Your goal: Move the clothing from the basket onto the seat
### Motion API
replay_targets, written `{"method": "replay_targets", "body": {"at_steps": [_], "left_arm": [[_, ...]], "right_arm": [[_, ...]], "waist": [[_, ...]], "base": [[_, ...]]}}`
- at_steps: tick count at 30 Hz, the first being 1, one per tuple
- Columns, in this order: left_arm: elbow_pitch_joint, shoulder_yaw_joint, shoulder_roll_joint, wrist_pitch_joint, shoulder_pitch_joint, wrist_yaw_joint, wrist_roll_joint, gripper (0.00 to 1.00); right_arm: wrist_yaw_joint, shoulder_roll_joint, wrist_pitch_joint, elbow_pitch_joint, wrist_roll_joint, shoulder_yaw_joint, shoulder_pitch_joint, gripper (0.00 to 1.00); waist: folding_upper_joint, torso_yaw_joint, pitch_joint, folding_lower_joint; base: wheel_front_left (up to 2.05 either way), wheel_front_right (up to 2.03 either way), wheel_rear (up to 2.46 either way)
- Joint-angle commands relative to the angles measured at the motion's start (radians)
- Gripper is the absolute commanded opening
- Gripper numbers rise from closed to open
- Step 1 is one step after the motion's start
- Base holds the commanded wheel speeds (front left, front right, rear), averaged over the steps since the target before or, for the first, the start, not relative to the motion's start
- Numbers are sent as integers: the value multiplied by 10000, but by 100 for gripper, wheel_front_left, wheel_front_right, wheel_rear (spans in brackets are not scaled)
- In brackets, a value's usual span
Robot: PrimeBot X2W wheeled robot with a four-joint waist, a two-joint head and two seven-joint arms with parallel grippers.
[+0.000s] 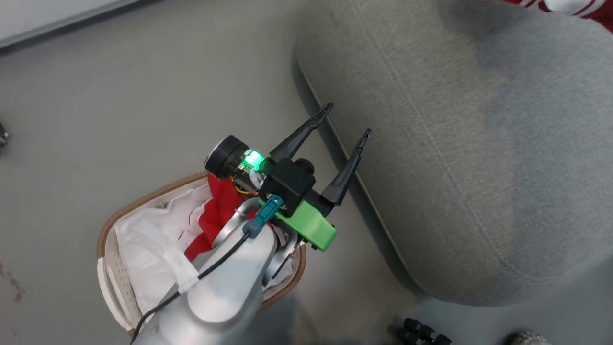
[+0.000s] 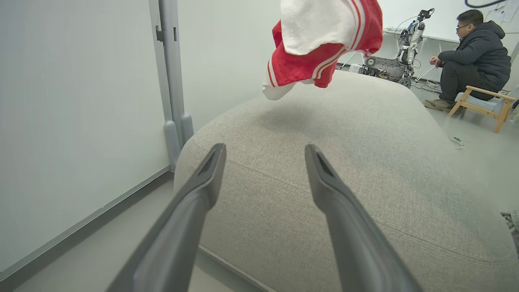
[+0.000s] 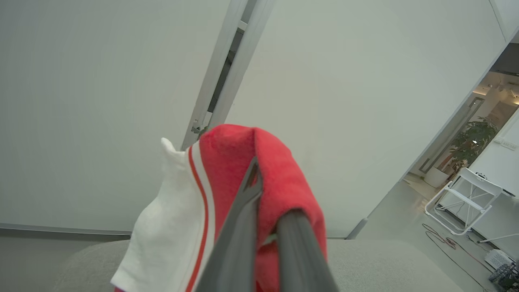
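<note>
Clothing (image 3: 231, 150), soft red fabric with white stripes, hangs pinched in the right gripper (image 3: 273, 188). Left gripper (image 2: 264, 150) is spread, grey fabric seat (image 2: 365, 162) ahead.

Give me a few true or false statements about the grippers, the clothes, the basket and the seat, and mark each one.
1. The left gripper is open and holds nothing. True.
2. The right gripper is open. False: it is shut on a striped garment.
3. The basket is empty. False: red clothing lies in it.
4. The striped garment hangs above the seat, not resting on it. True.
</note>
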Motion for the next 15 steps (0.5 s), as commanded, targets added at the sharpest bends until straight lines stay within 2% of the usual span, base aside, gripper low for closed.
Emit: {"method": "replay_targets", "body": {"at_steps": [1, 8, 9, 10, 11, 12, 13, 14, 15], "left_arm": [[-78, -109, 85, -10, -392, -44, -27, 100], [-175, -455, 172, -9, -1059, -47, -126, 100], [-182, -480, 171, -9, -1100, -47, -134, 100], [-178, -501, 171, -9, -1118, -47, -145, 100], [-167, -519, 166, -9, -1122, -47, -180, 100], [-148, -528, 164, -9, -1109, -48, -202, 100], [-115, -528, 161, -9, -1062, -48, -207, 100], [-88, -518, 159, -9, -1007, -48, -237, 100], [-57, -495, 159, -9, -929, -48, -253, 100]], "right_arm": [[-10, -73, -50, 380, -88, -146, -385, 0], [-12, 15, -50, 1955, -628, -1152, -1040, 0], [-12, 119, -49, 2138, -710, -1327, -889, 8], [-12, 210, -49, 2264, -750, -1451, -732, 24], [-12, 301, -44, 2417, -819, -1552, -517, 29], [-12, 375, -36, 2501, -865, -1640, -325, 39], [-12, 473, -38, 2516, -840, -1836, -123, 85], [-12, 543, -36, 2518, -838, -1959, 78, 100], [-12, 650, -36, 2469, -891, -2051, 374, 100]], "waist": [[-1, 1163, 1679, -1], [-1, 1656, 2452, -1], [-1, 1691, 2480, -1], [-1, 1714, 2486, -1], [-1, 1737, 2475, -1], [-1, 1746, 2440, -1], [-1, 1747, 2370, -1], [-1, 1740, 2307, -1], [-1, 1728, 2205, -1]], "base": [[0, 0, 0], [0, 0, 0], [0, 0, 0], [0, 0, 0], [0, 0, 0], [0, 0, 0], [0, 0, 0], [0, 0, 0], [0, 0, 0]]}}
